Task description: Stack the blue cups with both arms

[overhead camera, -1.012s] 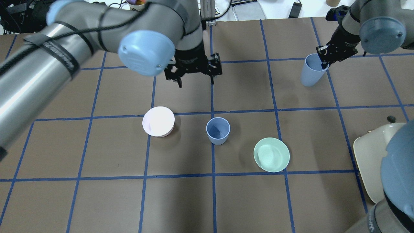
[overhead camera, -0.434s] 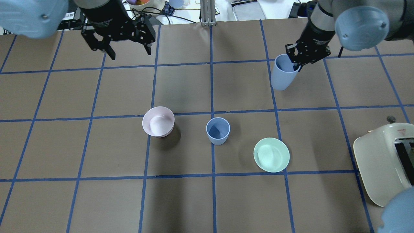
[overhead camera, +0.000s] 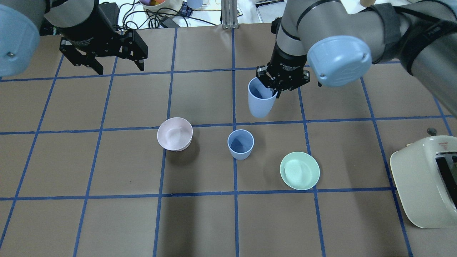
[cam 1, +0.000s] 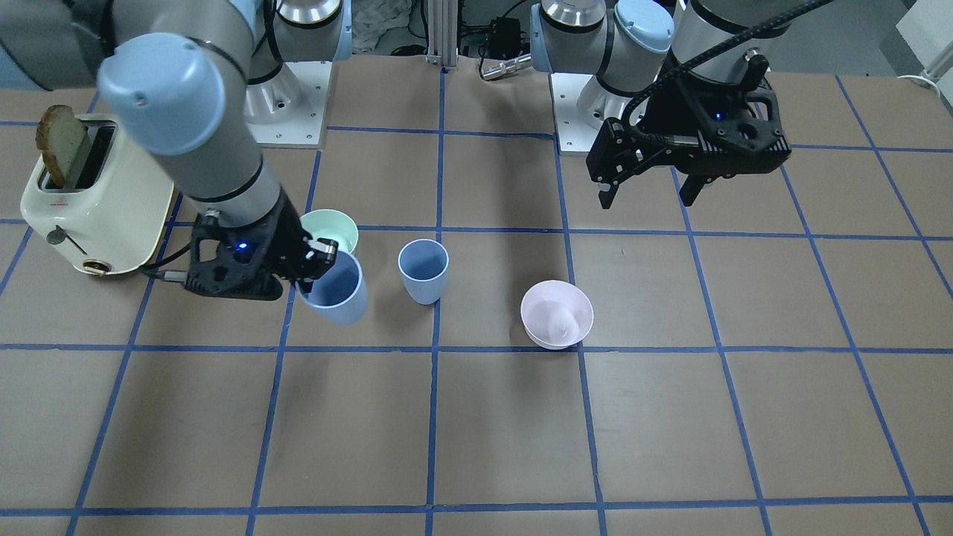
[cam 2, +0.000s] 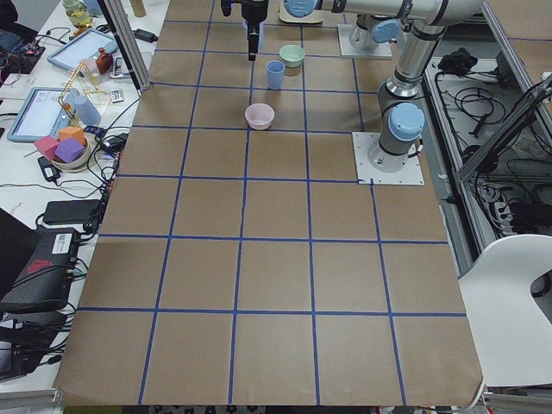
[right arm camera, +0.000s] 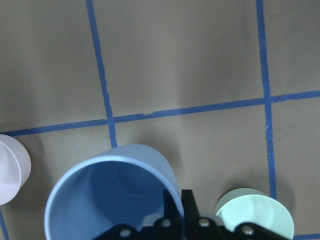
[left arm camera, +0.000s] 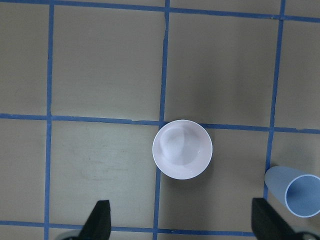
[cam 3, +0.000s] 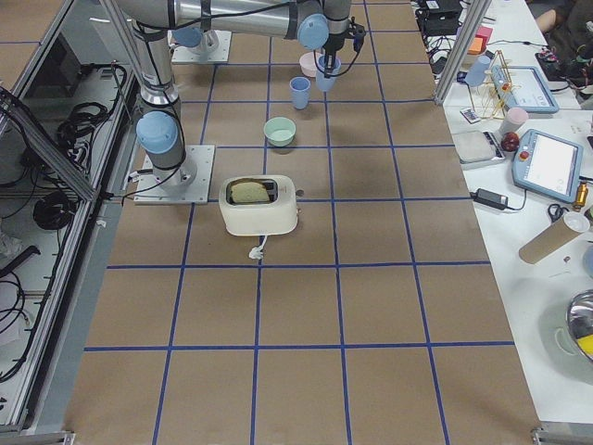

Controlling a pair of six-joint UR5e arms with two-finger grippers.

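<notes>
We are holding one blue cup (overhead camera: 261, 101) aloft, the jaws of our right arm (overhead camera: 292, 43) pinching its rim, short of the second blue cup (overhead camera: 241, 144) standing on the counter (overhead camera: 214, 221). The jaws of our left arm (overhead camera: 76, 21) are hanging spread, empty. We are reckoning lifting done, nesting left.

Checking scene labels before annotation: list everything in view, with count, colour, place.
standing pale blue plastic cup: 1, periwinkle, upright mid-table
held pale blue plastic cup: 1, periwinkle, lifted off the table
pale pink bowl: 1, robot's left of standing cup
mint-green bowl: 1, robot's right of it
cream toaster: 1, right table edge, holds brown bread slice
brown table: 1, blue tape grid
left gripper: black, open, empty
right gripper: black, shut on held cup's rim
</notes>
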